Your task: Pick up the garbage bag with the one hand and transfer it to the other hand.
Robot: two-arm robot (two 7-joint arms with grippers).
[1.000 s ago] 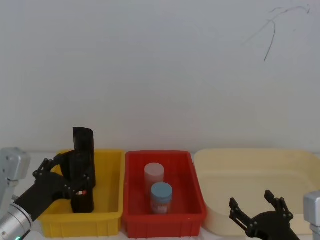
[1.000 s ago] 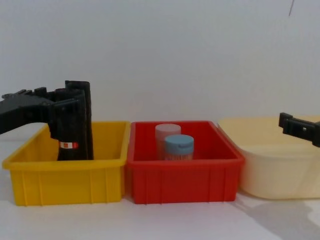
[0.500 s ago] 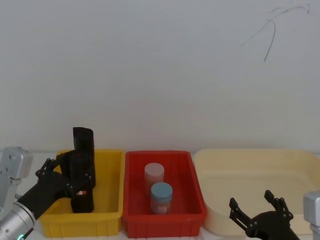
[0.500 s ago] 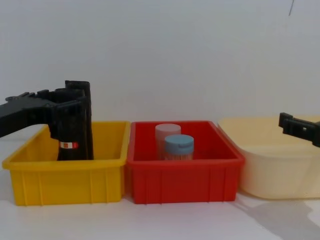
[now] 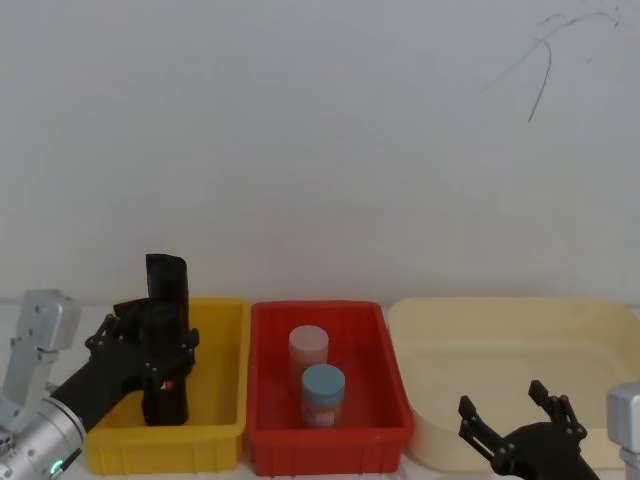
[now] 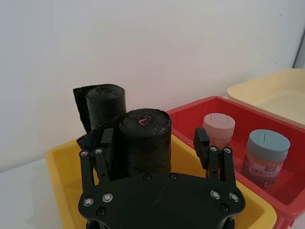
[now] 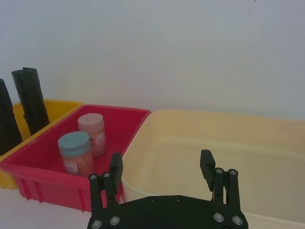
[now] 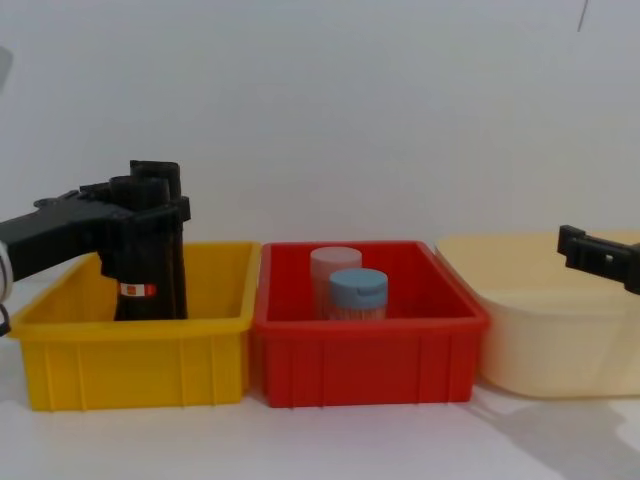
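Note:
The garbage bag (image 5: pixel 165 398) stands upright in the yellow bin (image 5: pixel 226 345), a black roll with a small red-and-white label low on its side (image 8: pixel 138 290). My left gripper (image 5: pixel 158 340) reaches into the bin at the roll's upper half. In the left wrist view the roll (image 6: pixel 144 136) stands between the open fingers; one finger (image 6: pixel 106 139) is close against it and the other (image 6: pixel 202 142) is a little clear of it. My right gripper (image 5: pixel 520 425) hangs open and empty over the front of the cream tub (image 5: pixel 520 345).
A second black roll (image 6: pixel 101 102) stands just behind the garbage bag in the same bin. The red bin (image 8: pixel 365 360) in the middle holds a pink-lidded jar (image 5: pixel 308 348) and a blue-lidded jar (image 5: pixel 323 388). A white wall rises behind the bins.
My left gripper has pushed forward into the yellow bin, so its fingers now reach past both sides of the roll. The roll and the right gripper have not moved.

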